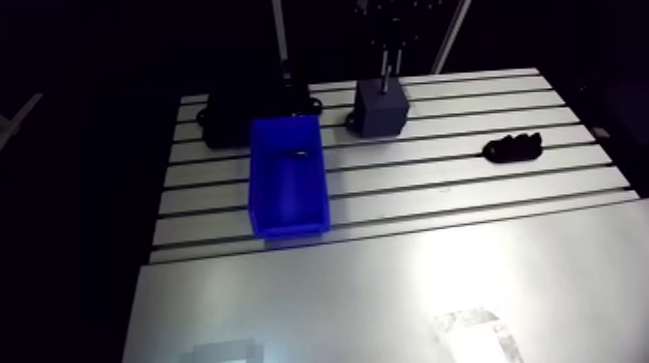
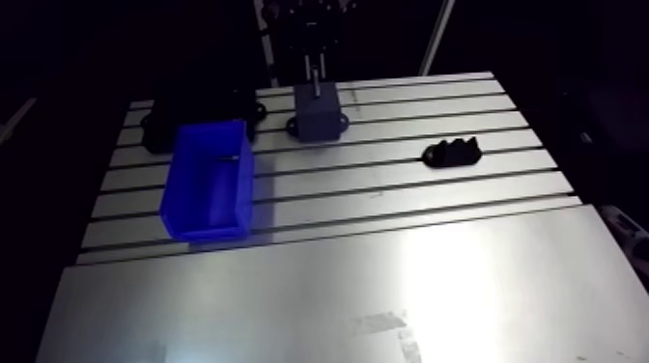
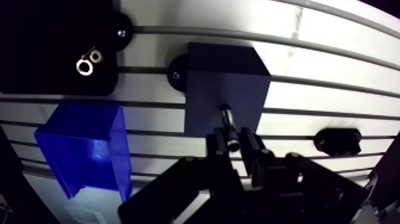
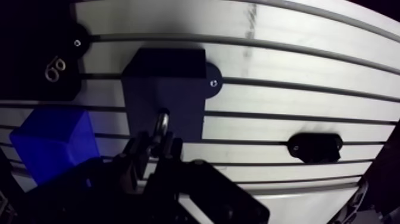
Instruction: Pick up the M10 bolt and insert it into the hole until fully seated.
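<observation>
Bolt (image 3: 230, 125) clamped between the two fingers of the hand (image 3: 233, 145), shaft pointing down at the top face of the grey block (image 3: 223, 83). Cannot tell whether its tip has entered the block. Block sits on the slotted part of the table (image 1: 464, 280), near the far edge. Blue bin (image 1: 288, 179) just beside the block, toward the left edge. Black plate (image 3: 47, 36) with two metal rings (image 3: 88, 61) at the far left corner. Small black clamp (image 1: 513, 148) well apart, toward the right edge.

Top edge, arm view — gripper (image 1: 386, 46) cut off, dark. In blue bin (image 1: 287, 217), speck (image 1: 297, 153) too small to identify. Wrist view — bolt (image 3: 229, 126) hides hole in block (image 3: 223, 74).
</observation>
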You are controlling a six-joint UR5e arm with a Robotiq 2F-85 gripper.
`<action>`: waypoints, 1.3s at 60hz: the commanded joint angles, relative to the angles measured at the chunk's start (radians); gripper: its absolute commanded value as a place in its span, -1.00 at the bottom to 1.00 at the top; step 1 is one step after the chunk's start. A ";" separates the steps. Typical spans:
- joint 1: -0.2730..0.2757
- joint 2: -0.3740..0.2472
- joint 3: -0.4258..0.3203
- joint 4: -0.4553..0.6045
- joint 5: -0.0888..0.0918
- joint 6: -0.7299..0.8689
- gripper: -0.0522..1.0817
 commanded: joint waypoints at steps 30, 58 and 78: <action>0.000 0.000 0.003 -0.001 0.000 0.001 0.99; -0.001 0.002 0.009 -0.005 0.001 0.002 0.99; -0.001 0.000 0.009 -0.037 0.000 -0.001 1.00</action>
